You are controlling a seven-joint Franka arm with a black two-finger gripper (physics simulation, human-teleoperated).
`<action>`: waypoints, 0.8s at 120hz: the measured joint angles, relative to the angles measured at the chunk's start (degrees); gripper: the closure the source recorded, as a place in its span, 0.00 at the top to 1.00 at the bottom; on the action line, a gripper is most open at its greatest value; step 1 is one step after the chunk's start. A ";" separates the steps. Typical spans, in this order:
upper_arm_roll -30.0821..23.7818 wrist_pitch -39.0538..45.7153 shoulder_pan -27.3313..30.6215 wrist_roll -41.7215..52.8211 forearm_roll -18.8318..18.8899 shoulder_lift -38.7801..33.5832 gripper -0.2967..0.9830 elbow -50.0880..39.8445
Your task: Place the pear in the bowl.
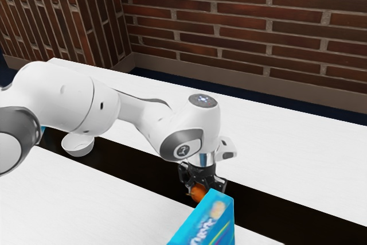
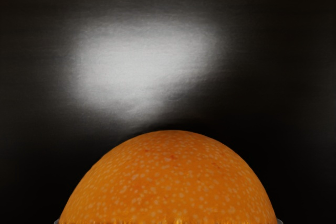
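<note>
Brick wall (image 1: 258, 15) seen past far side of table; dk. blue floor (image 1: 172, 78) at its foot. Box (image 1: 209, 219), bright blue, taken as ref. pt. for all below.

Pear (image 1: 199, 193) sighted just past top edge of box, partly hidden by it, right at the claw (image 1: 205, 187). Whether the claw is clenched on it or released can't be told; contact w/ dk. strip also uncertain.

Handling (est.): orange skin, pale specks, rounded top seen close up. Judged firm, fairly light, poss. slick; bruising likely if squeezed hard. Best taken across widest part, from two opp. sides, approx. level; slope nr. the top to be avoided, as slip is likely there. Lift to be made straight up, so that box isn't knocked.

Bowl (image 1: 78, 146): white, well apart from box, toward ext. view's left, on same dk. strip (image 1: 132, 167). Low, gentle release advised; roll-out possible.

Surface: white table (image 1: 275, 142) either side of strip; strip smooth, w/ soft glare (image 2: 142, 56) beyond pear.
</note>
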 joint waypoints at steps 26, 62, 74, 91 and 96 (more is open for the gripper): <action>0.00 0.73 0.23 0.36 0.15 -1.97 0.53 -0.35; -0.01 0.14 11.88 0.66 0.53 -11.44 0.50 -6.44; 0.04 -0.41 18.65 0.80 0.62 -13.31 0.49 -6.80; 0.05 -1.11 28.86 1.13 0.80 -14.97 0.49 -6.67; 0.06 -1.57 30.79 1.29 0.83 -15.30 0.49 -6.80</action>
